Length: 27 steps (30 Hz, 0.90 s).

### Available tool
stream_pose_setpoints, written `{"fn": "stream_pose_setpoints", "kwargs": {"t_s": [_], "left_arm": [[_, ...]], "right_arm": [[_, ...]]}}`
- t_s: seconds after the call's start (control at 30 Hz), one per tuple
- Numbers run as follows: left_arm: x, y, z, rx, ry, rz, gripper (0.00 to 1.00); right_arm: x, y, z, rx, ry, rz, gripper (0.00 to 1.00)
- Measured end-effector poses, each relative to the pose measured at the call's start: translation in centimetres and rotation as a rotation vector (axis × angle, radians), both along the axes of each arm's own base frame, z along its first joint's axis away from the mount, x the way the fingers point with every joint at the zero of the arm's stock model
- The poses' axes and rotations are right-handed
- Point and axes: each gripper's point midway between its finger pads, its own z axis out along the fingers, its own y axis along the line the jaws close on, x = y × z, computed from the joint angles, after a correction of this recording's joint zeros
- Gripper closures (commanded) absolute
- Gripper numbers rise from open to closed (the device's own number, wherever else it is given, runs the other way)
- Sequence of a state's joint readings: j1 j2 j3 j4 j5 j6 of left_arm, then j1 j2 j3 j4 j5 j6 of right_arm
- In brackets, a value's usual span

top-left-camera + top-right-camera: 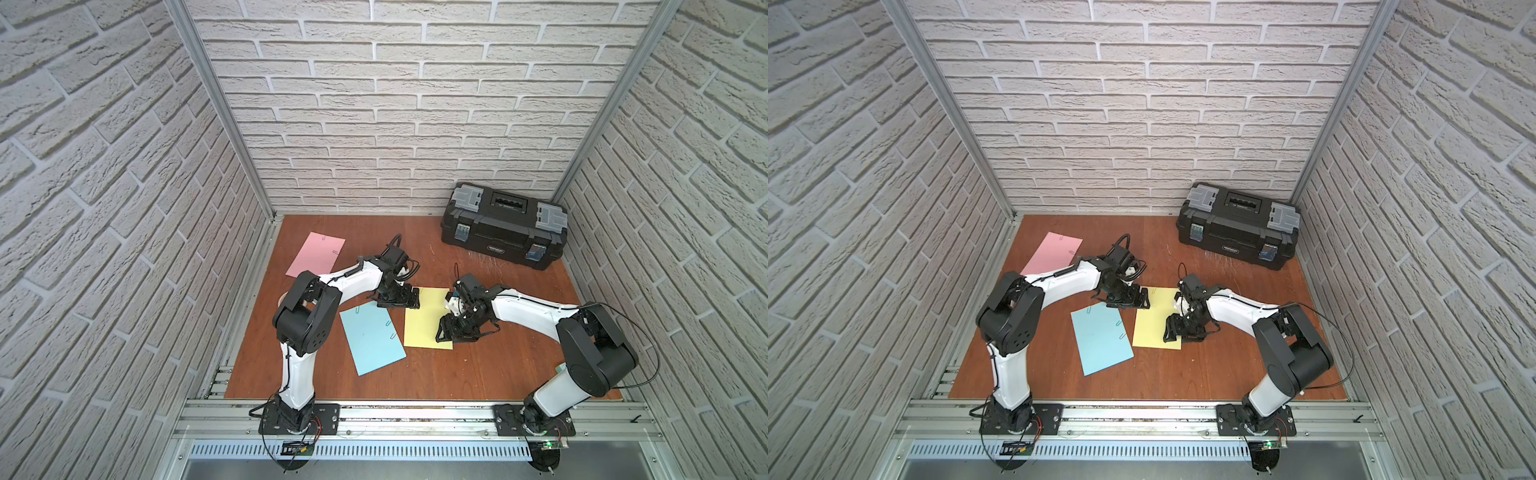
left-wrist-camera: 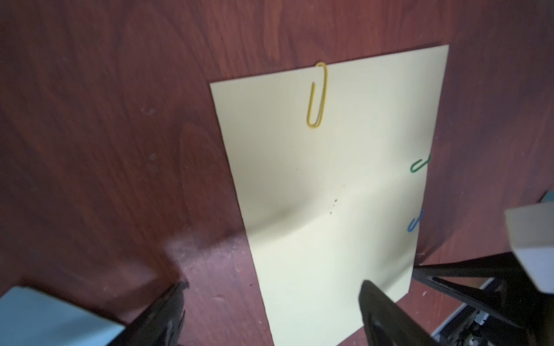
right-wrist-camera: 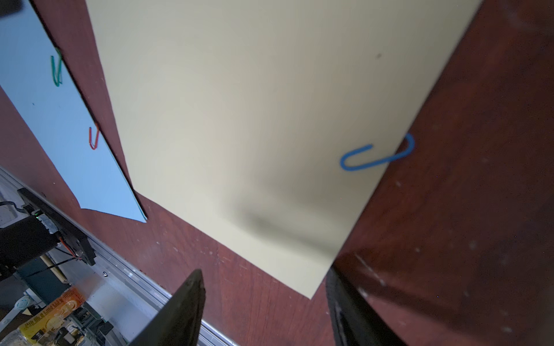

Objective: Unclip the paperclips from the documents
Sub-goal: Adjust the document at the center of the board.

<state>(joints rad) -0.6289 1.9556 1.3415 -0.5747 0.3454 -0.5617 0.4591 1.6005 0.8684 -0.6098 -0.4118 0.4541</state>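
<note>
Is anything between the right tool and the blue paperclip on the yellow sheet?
Nothing visible. In the right wrist view, only bare yellow sheet lies between the open right tool and the blue paperclip on its edge.

Both top views look steeply down from high onto the whole surface (image 1: 478, 365). Both wrist cameras face the same yellow sheet (image 2: 314, 179) from close range.
</note>
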Motion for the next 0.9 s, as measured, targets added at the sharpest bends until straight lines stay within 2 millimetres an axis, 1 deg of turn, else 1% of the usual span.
{"fn": "stream_pose_setpoints", "kwargs": {"t_s": [0.13, 0.3, 0.37, 0.47, 0.57, 0.63, 0.9], "left_arm": [[0.8, -0.6, 0.2, -0.007, -0.005, 0.006, 0.16], [2.6, -1.8, 0.6, -0.023, -0.029, 0.014, 0.20], [3.0, -2.1, 0.6, -0.021, -0.030, 0.017, 0.23], [3.3, -2.3, 0.3, -0.015, -0.023, 0.018, 0.27], [3.6, -2.5, -0.2, -0.007, -0.011, 0.019, 0.30], [3.9, -2.8, -0.2, -0.010, -0.009, 0.018, 0.32], [3.8, -3.0, -0.3, -0.013, 0.012, 0.013, 0.32]], "right_arm": [[1.6, -0.4, 0.6, -0.008, -0.040, -0.025, 0.35], [4.9, -1.6, 1.7, -0.014, -0.108, -0.088, 0.36], [6.3, -1.9, 1.7, -0.018, -0.129, -0.103, 0.36], [8.0, -2.4, 1.1, -0.028, -0.142, -0.126, 0.36], [8.9, -2.9, 0.3, -0.038, -0.134, -0.143, 0.36], [9.5, -3.2, -0.1, -0.043, -0.129, -0.149, 0.36], [11.7, -2.8, -0.1, -0.028, -0.159, -0.140, 0.37]]}}
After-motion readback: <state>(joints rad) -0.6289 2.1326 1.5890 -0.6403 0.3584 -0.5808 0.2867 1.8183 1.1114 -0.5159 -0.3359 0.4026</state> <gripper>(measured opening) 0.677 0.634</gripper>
